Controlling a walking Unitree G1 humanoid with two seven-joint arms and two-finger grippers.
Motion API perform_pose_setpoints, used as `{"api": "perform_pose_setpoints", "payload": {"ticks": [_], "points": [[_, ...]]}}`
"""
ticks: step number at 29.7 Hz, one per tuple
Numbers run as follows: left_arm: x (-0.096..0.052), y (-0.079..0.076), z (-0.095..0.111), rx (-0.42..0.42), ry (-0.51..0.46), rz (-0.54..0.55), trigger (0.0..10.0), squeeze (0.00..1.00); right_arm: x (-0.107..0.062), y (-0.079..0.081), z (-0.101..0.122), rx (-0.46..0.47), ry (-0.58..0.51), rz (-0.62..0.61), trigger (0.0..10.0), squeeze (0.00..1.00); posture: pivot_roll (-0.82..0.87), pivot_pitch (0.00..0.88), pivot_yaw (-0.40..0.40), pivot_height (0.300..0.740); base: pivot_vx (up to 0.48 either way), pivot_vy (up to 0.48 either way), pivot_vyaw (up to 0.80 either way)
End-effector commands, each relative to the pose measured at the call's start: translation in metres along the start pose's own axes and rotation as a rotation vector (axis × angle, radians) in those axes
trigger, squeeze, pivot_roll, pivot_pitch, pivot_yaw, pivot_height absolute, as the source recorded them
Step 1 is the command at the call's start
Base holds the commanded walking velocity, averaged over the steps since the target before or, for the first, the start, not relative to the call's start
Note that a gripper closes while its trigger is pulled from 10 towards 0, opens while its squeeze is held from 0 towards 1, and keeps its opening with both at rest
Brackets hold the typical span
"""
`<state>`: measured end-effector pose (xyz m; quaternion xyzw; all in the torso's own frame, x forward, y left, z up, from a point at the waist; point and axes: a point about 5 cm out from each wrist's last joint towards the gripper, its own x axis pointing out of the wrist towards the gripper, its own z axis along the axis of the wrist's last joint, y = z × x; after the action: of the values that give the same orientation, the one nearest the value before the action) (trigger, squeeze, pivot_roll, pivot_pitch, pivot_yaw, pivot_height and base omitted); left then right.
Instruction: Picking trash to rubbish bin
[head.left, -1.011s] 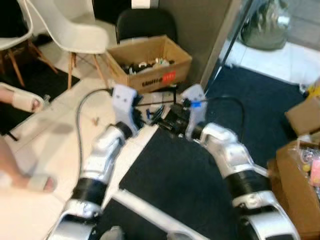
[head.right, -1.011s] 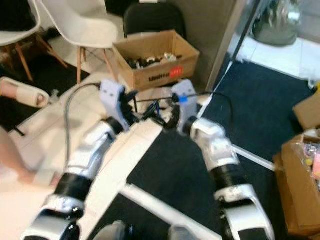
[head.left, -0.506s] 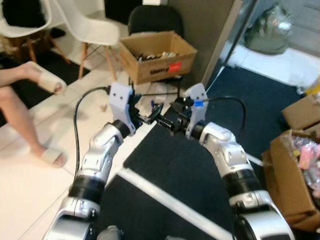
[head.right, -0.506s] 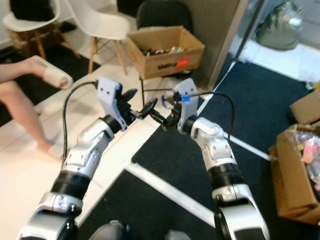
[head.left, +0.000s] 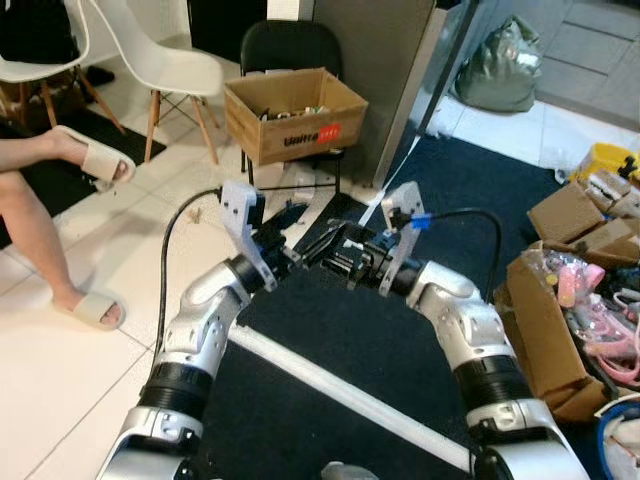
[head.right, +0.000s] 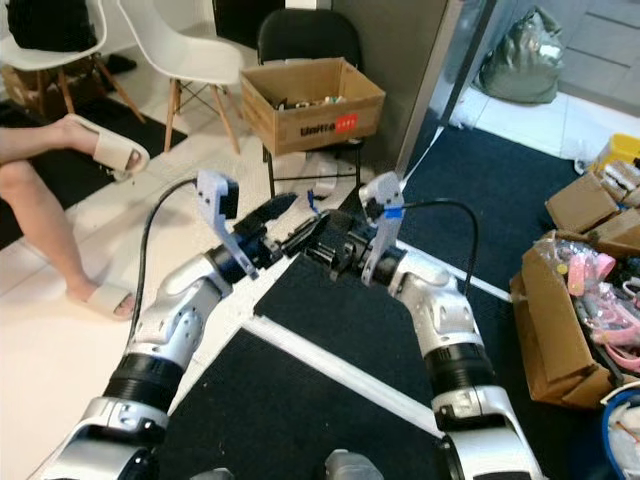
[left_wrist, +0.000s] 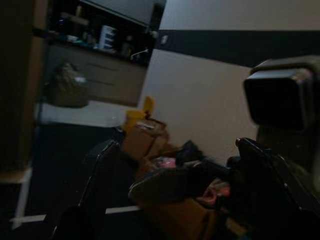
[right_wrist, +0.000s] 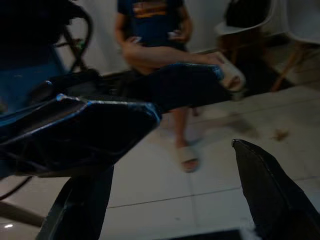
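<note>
Two floors: dark carpet (head.left: 390, 350), white tiles (head.left: 70, 360).

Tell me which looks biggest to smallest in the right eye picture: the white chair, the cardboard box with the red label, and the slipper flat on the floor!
1. white chair, though the picture's edge cuts it
2. cardboard box with the red label
3. slipper flat on the floor

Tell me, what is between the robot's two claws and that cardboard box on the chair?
Left eye view: white tile floor and the black chair's thin legs lie between the left gripper, right gripper and cardboard box.
</note>
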<state>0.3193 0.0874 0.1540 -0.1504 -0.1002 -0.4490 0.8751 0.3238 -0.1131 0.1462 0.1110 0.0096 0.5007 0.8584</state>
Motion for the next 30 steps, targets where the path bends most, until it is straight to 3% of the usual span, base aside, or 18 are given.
{"api": "perform_pose_setpoints", "payload": {"ticks": [1, 5, 7, 13, 22, 24, 26, 30], "points": [[-0.006, -0.001, -0.008, -0.057, 0.002, -0.016, 10.0, 0.0, 0.002, 0.004, 0.012, -0.004, -0.06, 0.059, 10.0, 0.0, -0.04, 0.0, -0.073, 0.74, 0.0, 0.0, 0.0], [-0.011, 0.002, -0.004, -0.134, -0.077, -0.019, 10.0, 0.0, -0.002, 0.003, 0.007, 0.031, -0.05, 0.072, 10.0, 0.0, -0.04, 0.0, -0.071, 0.74, 0.0, 0.0, 0.0], [-0.017, 0.011, -0.002, -0.226, -0.153, 0.031, 10.0, 0.0, -0.006, 0.001, 0.003, 0.043, -0.044, 0.051, 10.0, 0.0, -0.04, 0.0, -0.07, 0.74, 0.0, 0.0, 0.0], [-0.026, 0.015, -0.005, -0.23, -0.163, 0.071, 10.0, 0.0, -0.008, -0.001, 0.005, 0.068, -0.072, 0.03, 10.0, 0.0, -0.04, 0.0, -0.07, 0.74, 0.0, 0.0, 0.0], [-0.027, 0.015, -0.006, -0.232, -0.164, 0.071, 10.0, 0.0, -0.008, -0.003, 0.007, 0.085, -0.092, 0.017, 10.0, 0.0, -0.04, 0.0, -0.073, 0.74, 0.0, 0.0, 0.0], [-0.035, 0.028, 0.0, -0.384, -0.319, 0.18, 10.0, 0.0, -0.015, -0.003, 0.014, 0.211, -0.213, 0.062, 10.0, 0.0, -0.03, 0.0, -0.079, 0.74, 0.0, 0.0, 0.0], [-0.043, 0.038, 0.002, -0.484, -0.422, 0.257, 10.0, 0.0, -0.019, -0.001, 0.016, 0.261, -0.26, 0.114, 10.0, 0.0, -0.03, 0.0, -0.079, 0.74, 0.0, 0.0, 0.0], [-0.047, 0.044, 0.001, -0.515, -0.451, 0.316, 10.0, 0.0, -0.019, 0.0, 0.014, 0.259, -0.244, 0.128, 10.0, 0.0, -0.04, 0.0, -0.081, 0.74, 0.0, 0.0, 0.0]]}}
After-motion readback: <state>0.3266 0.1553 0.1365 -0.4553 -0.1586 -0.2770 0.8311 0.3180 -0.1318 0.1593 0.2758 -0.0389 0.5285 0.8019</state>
